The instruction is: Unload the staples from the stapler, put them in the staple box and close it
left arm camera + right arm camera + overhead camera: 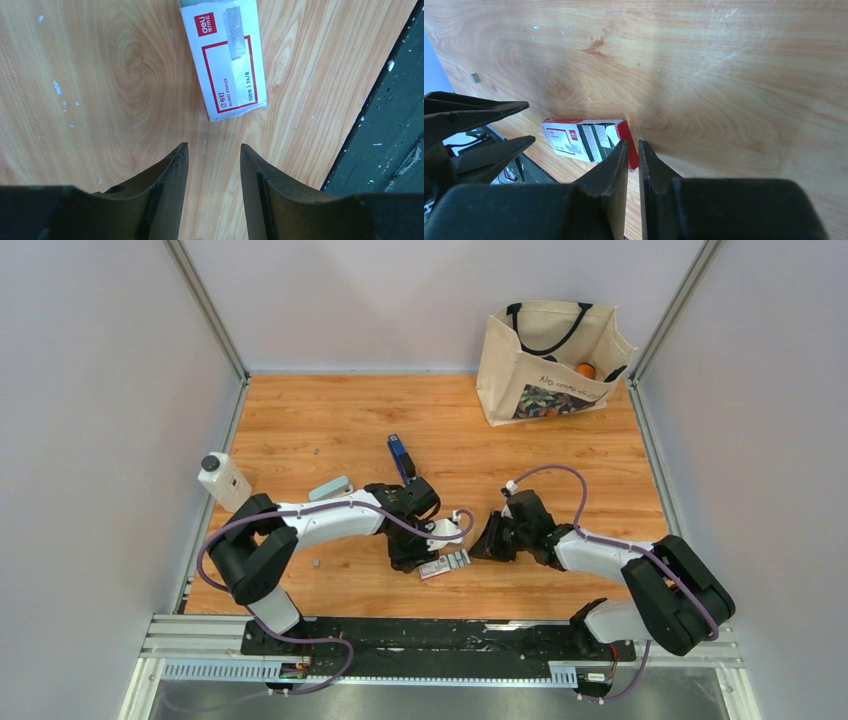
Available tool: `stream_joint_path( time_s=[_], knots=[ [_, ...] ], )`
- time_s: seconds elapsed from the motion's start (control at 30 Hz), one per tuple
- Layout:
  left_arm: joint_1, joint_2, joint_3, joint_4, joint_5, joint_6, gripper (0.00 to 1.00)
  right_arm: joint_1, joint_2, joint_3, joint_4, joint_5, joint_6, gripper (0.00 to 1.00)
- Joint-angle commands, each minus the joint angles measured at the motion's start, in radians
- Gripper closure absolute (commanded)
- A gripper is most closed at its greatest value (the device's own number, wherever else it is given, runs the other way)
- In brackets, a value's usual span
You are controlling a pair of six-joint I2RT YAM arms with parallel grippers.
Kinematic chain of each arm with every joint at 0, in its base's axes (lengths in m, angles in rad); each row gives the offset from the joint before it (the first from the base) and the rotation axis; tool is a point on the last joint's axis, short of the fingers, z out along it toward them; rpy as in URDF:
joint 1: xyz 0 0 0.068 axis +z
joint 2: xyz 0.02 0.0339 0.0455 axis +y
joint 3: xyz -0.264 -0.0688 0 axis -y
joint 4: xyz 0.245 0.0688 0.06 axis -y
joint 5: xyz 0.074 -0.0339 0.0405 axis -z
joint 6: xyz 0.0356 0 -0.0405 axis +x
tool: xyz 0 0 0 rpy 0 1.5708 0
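The stapler [400, 457], slim and blue, sits on the wood-grain tabletop [560, 440] behind the left hand [212, 147], which stands half-wide and empty. The right hand [633, 144] is narrow, gripping nothing.

Carton [227, 60] top was cut off by frame edge; stapler [399, 453] near end hid behind my L arm [335, 520].

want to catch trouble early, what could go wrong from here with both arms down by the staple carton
1. Both arms' jaws crowd the red-and-white carton; they could knock each other.
2. The carton's end looks open with strips showing, so a nudge from the nearly closed right jaws may spill them.
3. The blue stapler sits farther back, ungripped; work may drift to the wrong thing.
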Motion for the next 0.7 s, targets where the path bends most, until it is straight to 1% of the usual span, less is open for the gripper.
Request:
stream_joint_path(
  time_s=[0.0, 0.27, 0.67],
  knots=[
    [-0.019, 0.023, 0.023, -0.003, 0.001, 0.002, 0.49, -0.004, 0.002, -0.017, 0.065, -0.020, 0.031, 0.84],
    [-0.031, 0.057, 0.060, -0.003, -0.004, -0.003, 0.49, 0.018, 0.016, -0.016, 0.089, -0.023, 0.051, 0.86],
    [-0.034, 0.070, 0.071, -0.003, -0.016, -0.004, 0.49, 0.116, 0.076, 0.004, 0.157, -0.009, 0.117, 0.88]
  ],
)
